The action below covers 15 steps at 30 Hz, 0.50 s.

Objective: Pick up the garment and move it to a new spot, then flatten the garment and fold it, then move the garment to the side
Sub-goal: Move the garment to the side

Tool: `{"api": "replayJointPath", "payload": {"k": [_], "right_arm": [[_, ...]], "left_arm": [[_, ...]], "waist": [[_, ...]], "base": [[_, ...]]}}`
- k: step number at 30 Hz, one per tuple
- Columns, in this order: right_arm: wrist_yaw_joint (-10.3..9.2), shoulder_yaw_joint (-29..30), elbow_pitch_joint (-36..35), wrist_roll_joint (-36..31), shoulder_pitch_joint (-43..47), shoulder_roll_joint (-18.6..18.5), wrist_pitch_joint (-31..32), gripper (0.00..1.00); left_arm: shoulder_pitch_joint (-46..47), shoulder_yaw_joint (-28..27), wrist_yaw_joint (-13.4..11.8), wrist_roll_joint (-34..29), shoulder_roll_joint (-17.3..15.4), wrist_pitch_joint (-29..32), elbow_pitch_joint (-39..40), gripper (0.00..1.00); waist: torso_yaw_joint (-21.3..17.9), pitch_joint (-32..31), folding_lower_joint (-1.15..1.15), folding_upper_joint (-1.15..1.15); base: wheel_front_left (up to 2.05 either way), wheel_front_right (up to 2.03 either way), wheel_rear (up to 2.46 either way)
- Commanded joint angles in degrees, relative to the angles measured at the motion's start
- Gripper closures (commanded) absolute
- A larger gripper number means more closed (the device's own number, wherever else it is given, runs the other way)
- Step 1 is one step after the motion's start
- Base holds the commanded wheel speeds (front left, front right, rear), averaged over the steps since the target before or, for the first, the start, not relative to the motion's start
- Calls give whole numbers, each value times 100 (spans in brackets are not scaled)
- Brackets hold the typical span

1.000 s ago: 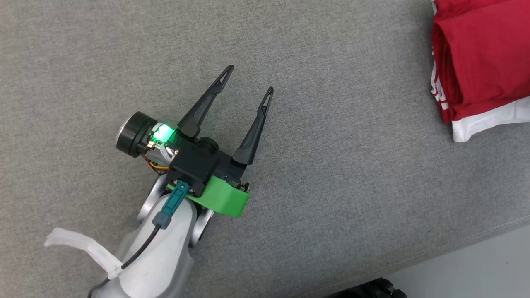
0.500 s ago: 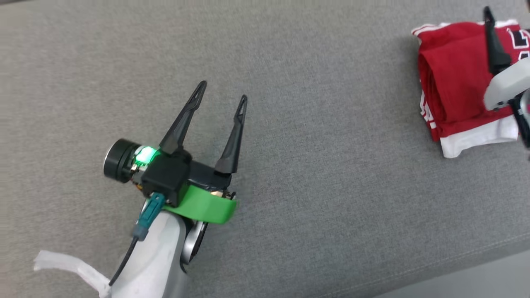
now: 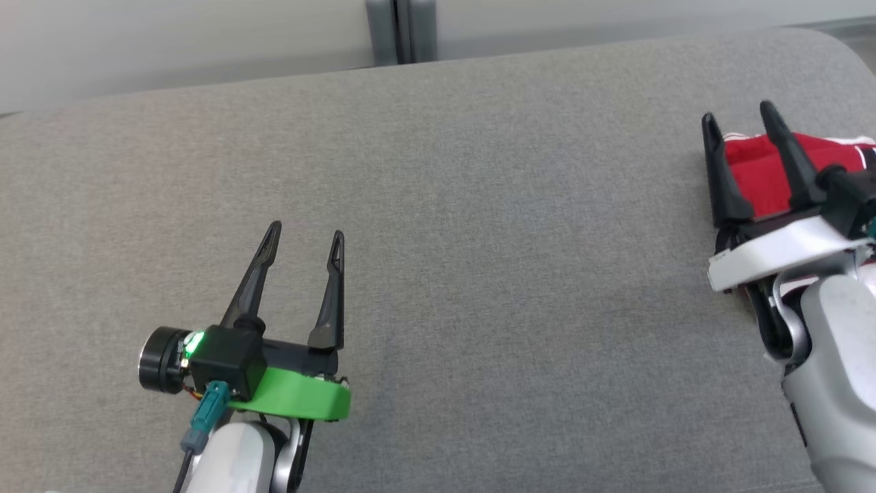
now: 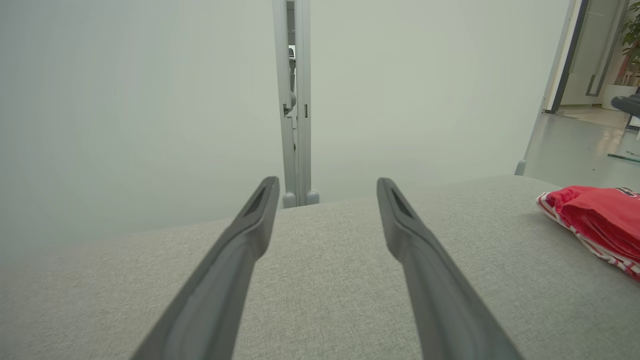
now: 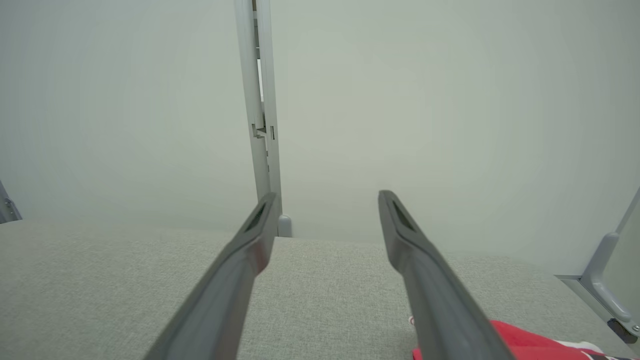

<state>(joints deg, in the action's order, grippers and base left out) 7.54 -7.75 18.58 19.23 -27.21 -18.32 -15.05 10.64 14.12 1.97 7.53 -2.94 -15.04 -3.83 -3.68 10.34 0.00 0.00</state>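
Broad bare stretch of grey fabric counter (image 3: 479, 205) between the left gripper (image 3: 305, 231) and the right gripper (image 3: 738, 112), open for passage right up to the far edge. Blocked at the far right by the folded red garment (image 3: 759, 171), low on the counter and partly beneath the right gripper's spread jaws. Closed off beyond the far edge by a pale wall (image 3: 171, 41) with an upright grey post (image 3: 400, 31). Bare fabric also ahead of the left gripper's parted jaws
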Motion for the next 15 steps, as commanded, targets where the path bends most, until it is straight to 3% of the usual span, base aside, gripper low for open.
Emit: {"api": "replayJointPath", "payload": {"k": [1,9,15], "right_arm": [[-12,103,-154,24,298,131,-14,0],[-11,556,-774,-90,1457,1001,-14,0],[-11,741,-1072,-174,2060,1415,-14,0]], "left_arm": [[-158,-51,-50,35,-1,-13,-25,0],[-550,-184,-132,108,0,-14,-174,0],[-761,-221,-191,267,0,-14,-322,0]], "waist": [[491,-499,0,0],[717,-759,0,0],[748,-874,0,0]], "base": [[0,0,0],[0,0,0],[0,0,0]]}}
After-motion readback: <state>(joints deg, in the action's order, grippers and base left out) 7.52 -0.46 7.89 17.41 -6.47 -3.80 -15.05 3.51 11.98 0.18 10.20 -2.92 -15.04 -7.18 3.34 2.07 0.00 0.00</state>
